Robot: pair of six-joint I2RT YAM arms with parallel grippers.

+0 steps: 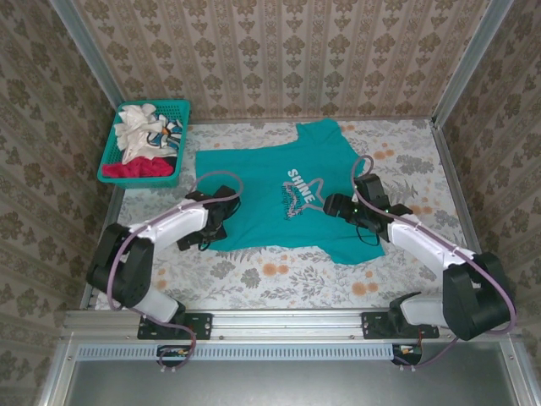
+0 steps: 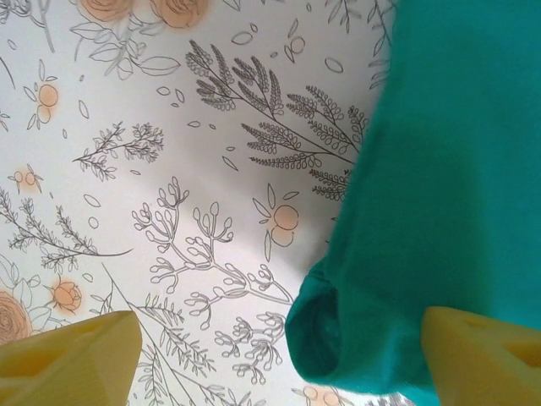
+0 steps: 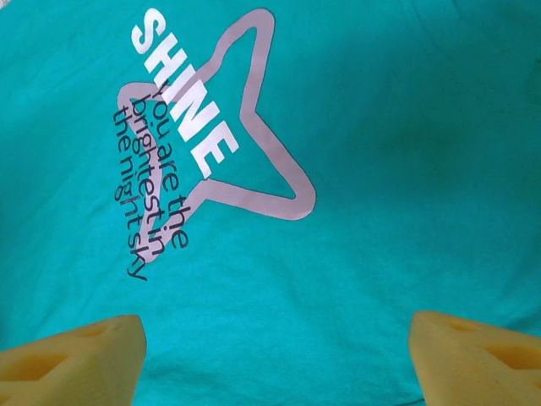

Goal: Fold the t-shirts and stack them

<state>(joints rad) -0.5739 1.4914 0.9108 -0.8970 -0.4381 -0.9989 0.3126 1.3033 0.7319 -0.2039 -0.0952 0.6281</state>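
Surface: a flower-printed tabletop inside a booth with patterned wallpaper.
Progress: early, by the look of it. Nothing folded or stacked is to be seen.
Teal t-shirt: spread flat and face up between the two tools. It is mostly smooth, with white "SHINE" lettering over a pale star outline.
Left tool: jaws wide apart and gripping nothing. A rolled edge of the teal cloth lies between its fingers, with bare tabletop to its left.
Right tool: open and empty, hovering over the shirt's chest, the print just ahead of its fingers.
Left to do: all folds on this shirt. Then come the white shirts and the red shirt, bunched in the mesh basket well beyond the left tool.
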